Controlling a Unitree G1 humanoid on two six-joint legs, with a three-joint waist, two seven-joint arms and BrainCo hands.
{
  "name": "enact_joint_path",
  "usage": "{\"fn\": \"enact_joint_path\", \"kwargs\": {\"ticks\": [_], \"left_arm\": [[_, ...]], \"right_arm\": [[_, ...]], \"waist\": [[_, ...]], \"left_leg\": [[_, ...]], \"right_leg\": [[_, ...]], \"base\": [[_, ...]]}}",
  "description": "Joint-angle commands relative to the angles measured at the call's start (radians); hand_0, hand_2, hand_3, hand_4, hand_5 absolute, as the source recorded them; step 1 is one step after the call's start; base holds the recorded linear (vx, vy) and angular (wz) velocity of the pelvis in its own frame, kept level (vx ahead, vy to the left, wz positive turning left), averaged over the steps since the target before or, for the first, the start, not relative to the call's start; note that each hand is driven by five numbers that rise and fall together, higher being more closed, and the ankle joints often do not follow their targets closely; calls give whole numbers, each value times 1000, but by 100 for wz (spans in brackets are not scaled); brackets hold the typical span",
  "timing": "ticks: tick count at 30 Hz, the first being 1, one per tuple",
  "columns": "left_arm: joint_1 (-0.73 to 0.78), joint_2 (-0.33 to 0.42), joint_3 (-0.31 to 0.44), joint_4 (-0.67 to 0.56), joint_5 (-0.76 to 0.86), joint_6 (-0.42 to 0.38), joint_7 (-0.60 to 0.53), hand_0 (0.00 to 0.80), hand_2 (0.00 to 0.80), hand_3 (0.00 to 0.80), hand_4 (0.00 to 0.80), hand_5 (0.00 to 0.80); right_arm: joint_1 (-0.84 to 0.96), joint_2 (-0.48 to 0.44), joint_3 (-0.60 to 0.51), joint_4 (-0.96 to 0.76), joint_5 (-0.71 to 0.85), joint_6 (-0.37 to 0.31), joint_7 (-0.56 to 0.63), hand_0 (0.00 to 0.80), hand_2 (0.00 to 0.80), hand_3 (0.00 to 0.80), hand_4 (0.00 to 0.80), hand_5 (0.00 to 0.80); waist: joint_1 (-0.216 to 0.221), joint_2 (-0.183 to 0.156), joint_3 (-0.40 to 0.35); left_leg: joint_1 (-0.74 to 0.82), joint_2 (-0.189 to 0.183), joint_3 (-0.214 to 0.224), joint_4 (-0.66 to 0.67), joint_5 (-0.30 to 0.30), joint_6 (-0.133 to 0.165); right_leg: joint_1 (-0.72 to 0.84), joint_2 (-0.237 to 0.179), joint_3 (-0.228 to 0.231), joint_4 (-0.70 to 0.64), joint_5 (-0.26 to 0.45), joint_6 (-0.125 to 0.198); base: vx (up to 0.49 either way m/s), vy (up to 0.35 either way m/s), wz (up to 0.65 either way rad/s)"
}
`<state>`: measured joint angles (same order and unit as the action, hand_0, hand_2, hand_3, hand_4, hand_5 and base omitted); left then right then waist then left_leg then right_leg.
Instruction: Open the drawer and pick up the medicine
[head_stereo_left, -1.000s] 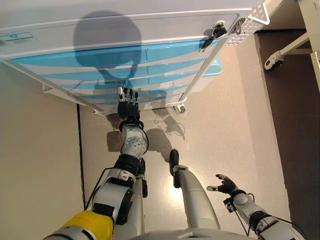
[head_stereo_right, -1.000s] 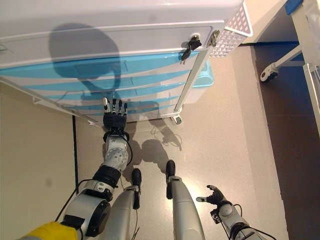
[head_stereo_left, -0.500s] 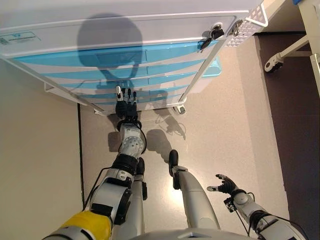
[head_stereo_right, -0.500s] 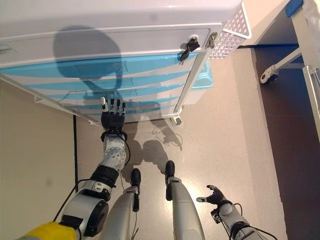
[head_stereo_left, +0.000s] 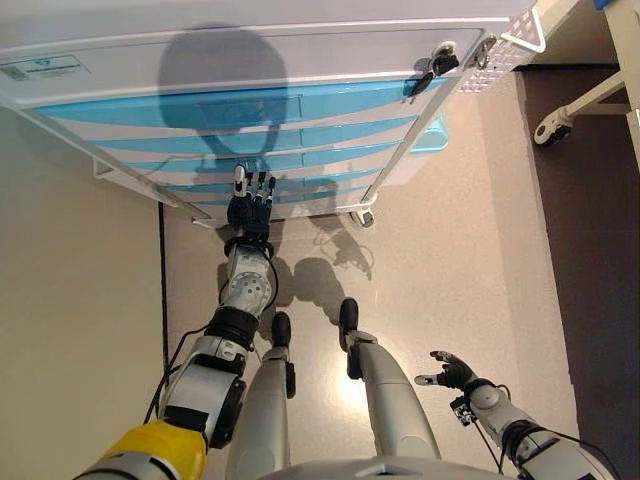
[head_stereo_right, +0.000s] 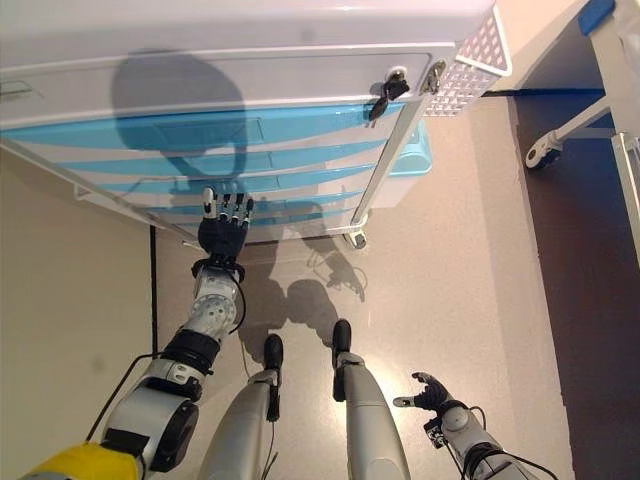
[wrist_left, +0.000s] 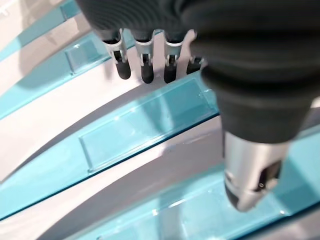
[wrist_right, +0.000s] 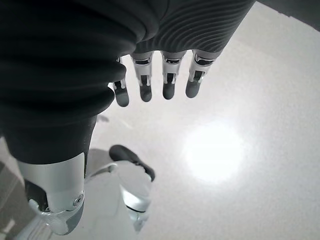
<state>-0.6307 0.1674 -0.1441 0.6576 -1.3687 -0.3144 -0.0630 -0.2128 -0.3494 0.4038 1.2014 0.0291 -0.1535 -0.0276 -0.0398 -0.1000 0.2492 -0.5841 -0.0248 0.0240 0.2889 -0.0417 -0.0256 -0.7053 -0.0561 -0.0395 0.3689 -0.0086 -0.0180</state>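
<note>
I see a white cabinet (head_stereo_left: 250, 60) ahead with a stack of blue drawers (head_stereo_left: 260, 135), their long axes running left to right across the front, each a wide shallow strip. All of them look closed; no medicine shows in any view, so I take it to be inside, though I cannot tell which drawer. A key (head_stereo_left: 428, 70) hangs in a lock at the cabinet's upper right corner, and a white perforated basket (head_stereo_left: 500, 45) sits on its right side.

My left hand (head_stereo_left: 250, 205) is stretched forward, fingers (wrist_left: 145, 62) straight and spread slightly apart, pointing at the lower drawers. In the wrist view the fingertips sit just above a clear label pocket (wrist_left: 145, 122) on one drawer front; they look close to it, but I cannot tell whether they touch. The thumb stands apart and grips nothing.

My right hand (head_stereo_right: 425, 392) hangs low at the right above the floor (head_stereo_left: 450, 240), well apart from the cabinet, fingers relaxed and loosely extended, empty.
</note>
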Motion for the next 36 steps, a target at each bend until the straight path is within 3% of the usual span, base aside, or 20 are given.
{"fn": "enact_joint_path", "kwargs": {"ticks": [1,4,6,8,10,12,25,36], "left_arm": [[-155,56,-28,-150,69,-22,-155,0,0,0,0,0],[-153,56,-35,-151,65,-8,-172,0,0,0,0,0],[-155,55,-41,-151,63,-6,-178,110,110,110,110,110],[-154,54,-45,-151,60,-3,-181,264,264,264,264,264],[-152,50,-47,-153,55,1,-191,496,496,496,496,496],[-146,41,-51,-161,57,2,-193,800,800,800,800,800],[-125,11,-45,-164,60,-9,-188,800,800,800,800,800],[-72,25,-56,-246,49,-6,-200,800,800,800,800,800]], "right_arm": [[41,-60,20,28,-6,-11,7,0,0,0,0,0],[42,-65,19,31,-9,-13,11,0,0,0,0,0],[40,-65,19,33,-9,-14,12,0,0,0,0,0],[41,-65,19,32,-7,-15,16,0,0,0,0,0],[43,-66,23,27,-6,-17,21,0,0,0,0,0],[44,-65,23,25,-4,-16,24,0,0,0,0,0],[49,-56,27,37,-8,-18,29,0,0,0,0,0],[50,-55,31,28,-13,-24,30,0,0,0,0,0]], "waist": [[-16,26,-74],[-18,27,-74],[-19,27,-74],[-20,26,-72],[-21,25,-70],[-21,24,-69],[-19,16,-69],[-9,19,-64]], "left_leg": [[-26,-41,6,-5,-4,65],[-28,-41,5,1,-6,65],[-29,-40,4,3,-6,65],[-30,-39,4,4,-6,65],[-31,-39,3,6,-7,66],[-33,-39,3,9,-9,67],[-40,-36,0,16,-11,65],[-48,-33,-7,27,-9,64]], "right_leg": [[38,8,-1,40,-3,49],[37,9,-1,43,-4,49],[37,9,-2,43,-5,48],[37,9,-3,44,-7,48],[36,10,-2,47,-7,48],[35,9,-4,49,-8,47],[34,13,-9,59,-21,42],[29,12,-19,72,-27,38]], "base": [[0,0,0],[0,0,0],[0,0,0],[0,0,0],[0,0,0],[0,0,0],[0,0,0],[0,0,0]]}}
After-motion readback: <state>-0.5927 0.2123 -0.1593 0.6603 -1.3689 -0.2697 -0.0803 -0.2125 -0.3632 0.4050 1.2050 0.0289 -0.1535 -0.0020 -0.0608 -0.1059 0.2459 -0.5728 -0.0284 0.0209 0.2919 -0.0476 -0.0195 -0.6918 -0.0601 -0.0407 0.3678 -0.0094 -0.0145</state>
